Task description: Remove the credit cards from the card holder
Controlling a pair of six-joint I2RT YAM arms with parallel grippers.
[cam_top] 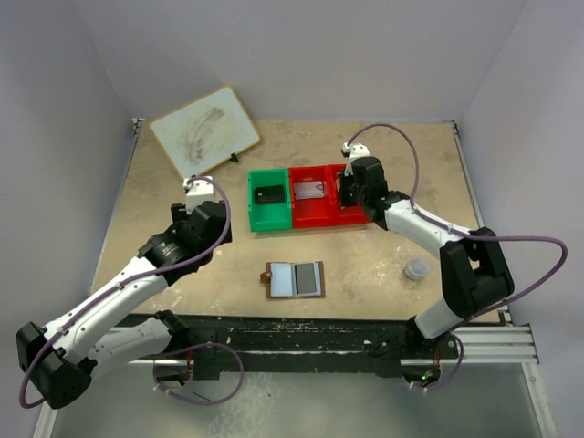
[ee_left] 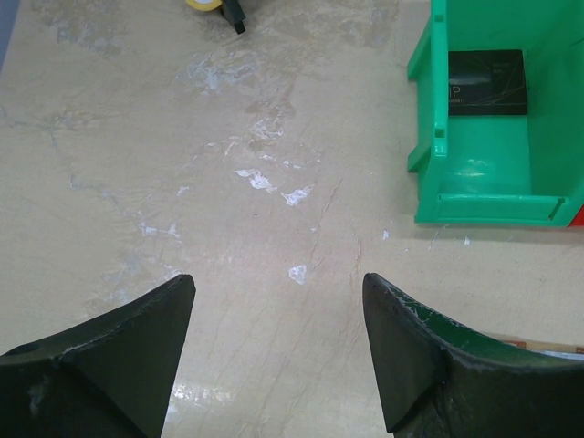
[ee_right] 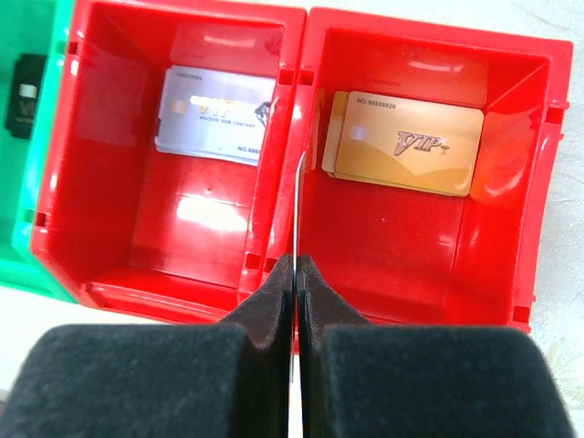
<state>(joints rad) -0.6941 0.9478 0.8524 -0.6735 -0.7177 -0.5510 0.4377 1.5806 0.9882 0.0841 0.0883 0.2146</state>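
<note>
The brown card holder (cam_top: pixel 294 279) lies open on the table near the front, pale panels up. My right gripper (ee_right: pixel 296 265) is shut on a thin card (ee_right: pixel 298 196) held edge-on above the wall between the two red bins; in the top view it (cam_top: pixel 348 187) hangs over the red bins (cam_top: pixel 321 217). A silver card (ee_right: pixel 215 115) lies in the left red bin, gold cards (ee_right: pixel 406 142) in the right one. A black card (ee_left: pixel 486 82) lies in the green bin (ee_left: pixel 474 169). My left gripper (ee_left: pixel 278 292) is open and empty over bare table, left of the green bin.
A whiteboard (cam_top: pixel 204 130) leans at the back left. A small white round cap (cam_top: pixel 416 269) sits on the table at the right. The table's near edge has a black rail (cam_top: pixel 310 333).
</note>
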